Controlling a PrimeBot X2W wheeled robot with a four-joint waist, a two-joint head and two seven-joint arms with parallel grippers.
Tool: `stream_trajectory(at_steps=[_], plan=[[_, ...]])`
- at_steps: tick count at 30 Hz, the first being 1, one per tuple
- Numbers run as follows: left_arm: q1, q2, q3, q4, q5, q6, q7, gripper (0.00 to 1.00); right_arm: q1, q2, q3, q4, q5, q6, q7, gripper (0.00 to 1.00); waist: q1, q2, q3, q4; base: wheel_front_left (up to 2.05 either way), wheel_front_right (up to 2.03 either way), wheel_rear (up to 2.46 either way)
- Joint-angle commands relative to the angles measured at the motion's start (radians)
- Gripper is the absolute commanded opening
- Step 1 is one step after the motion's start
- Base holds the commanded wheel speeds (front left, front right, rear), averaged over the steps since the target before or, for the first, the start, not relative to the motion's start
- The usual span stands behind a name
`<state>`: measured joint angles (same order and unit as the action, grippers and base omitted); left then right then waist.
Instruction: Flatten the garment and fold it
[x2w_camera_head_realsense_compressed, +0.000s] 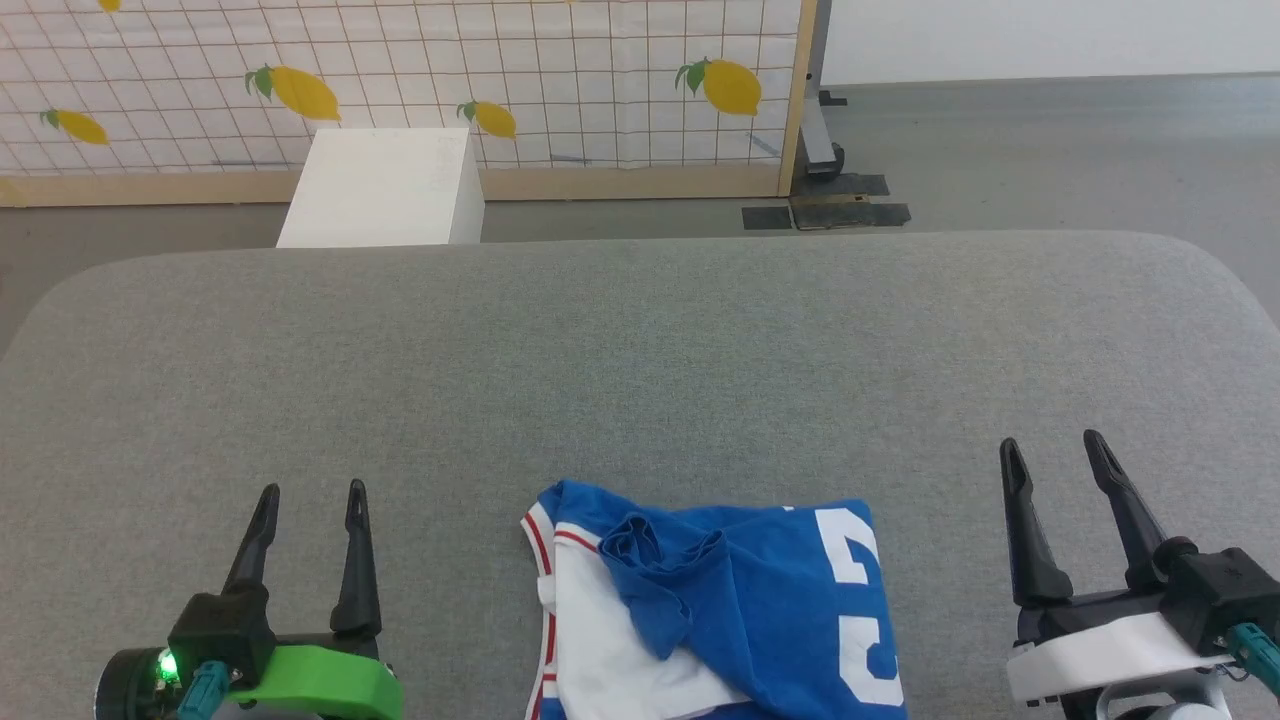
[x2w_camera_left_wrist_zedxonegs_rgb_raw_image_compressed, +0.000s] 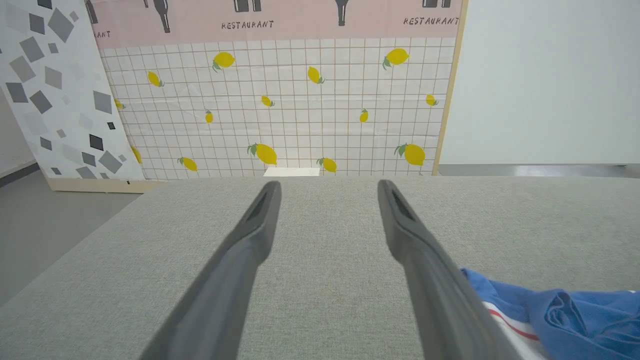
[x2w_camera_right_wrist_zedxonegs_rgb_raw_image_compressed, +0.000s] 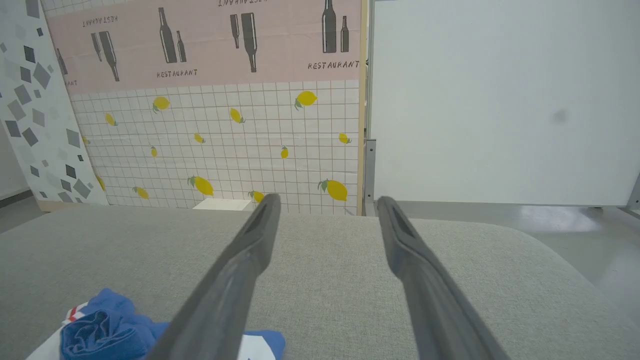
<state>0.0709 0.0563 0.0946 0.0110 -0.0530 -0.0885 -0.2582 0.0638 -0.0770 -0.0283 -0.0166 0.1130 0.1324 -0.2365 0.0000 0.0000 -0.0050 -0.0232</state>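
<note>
The garment (x2w_camera_head_realsense_compressed: 715, 610) is found bunched into a compact heap on the grey padded surface (x2w_camera_head_realsense_compressed: 640, 330), and it is cut off by the lower edge of the head view. A white sleeve with red stripes is turned up on its left side, a knot of blue cloth is piled on top, and part of a white numeral is shown on its right — so flattening is judged not yet begun.

The left gripper (x2w_camera_head_realsense_compressed: 313, 488) is held to the left of the garment and the right gripper (x2w_camera_head_realsense_compressed: 1051, 440) to the right of it, each well apart from the cloth and touching nothing. Both pairs of fingers are spread wide, and nothing is carried between them.

This flanking stance is judged a ready one: with an arm set on either side of the garment, opposite edges can be reached together and drawn outward. The stretch of surface beyond the garment is judged the room meant for spreading it — a white box (x2w_camera_head_realsense_compressed: 385, 185) stands well beyond, off the surface.
</note>
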Motion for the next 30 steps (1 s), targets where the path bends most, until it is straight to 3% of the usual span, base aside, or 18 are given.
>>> stream_trajectory(at_steps=[1, 6, 14, 17, 24, 30], plan=[[0.009, -0.006, 0.0, 0.002, -0.009, -0.004, -0.004, 1.0, 0.004, 0.004, -0.003, -0.008, -0.008, -0.002, 0.003, 1.0, 0.0, 0.0, 0.0, 0.0, 0.0, 0.0, 0.0], [0.007, -0.006, 0.002, 0.0, -0.011, -0.002, -0.004, 1.0, -0.041, -0.027, -0.011, -0.039, -0.008, -0.002, 0.008, 1.0, 0.0, 0.0, 0.001, -0.002, 0.0, 0.0, 0.0], [-0.002, -0.006, -0.001, 0.0, -0.015, 0.001, -0.004, 1.0, -0.243, -0.141, 0.018, -0.085, 0.01, -0.002, 0.085, 1.0, 0.0, 0.0, 0.015, -0.001, 0.0, 0.0, 0.0], [-0.01, -0.006, -0.002, -0.003, -0.017, 0.003, -0.004, 1.0, -0.31, -0.206, 0.104, -0.045, 0.083, -0.002, 0.251, 1.0, 0.0, 0.0, 0.029, 0.002, 0.0, 0.0, 0.0], [-0.031, -0.006, -0.005, -0.005, -0.013, 0.001, -0.004, 1.0, -0.426, -0.436, 0.385, 0.031, 0.426, -0.002, 0.732, 1.0, 0.0, 0.0, 0.063, 0.018, 0.0, 0.0, 0.0], [-0.057, -0.006, -0.008, -0.005, -0.015, -0.001, -0.004, 1.0, -0.472, -0.59, 0.579, 0.039, 0.685, -0.002, 0.98, 1.0, 0.0, 0.0, 0.11, 0.037, 0.0, 0.0, 0.0]])
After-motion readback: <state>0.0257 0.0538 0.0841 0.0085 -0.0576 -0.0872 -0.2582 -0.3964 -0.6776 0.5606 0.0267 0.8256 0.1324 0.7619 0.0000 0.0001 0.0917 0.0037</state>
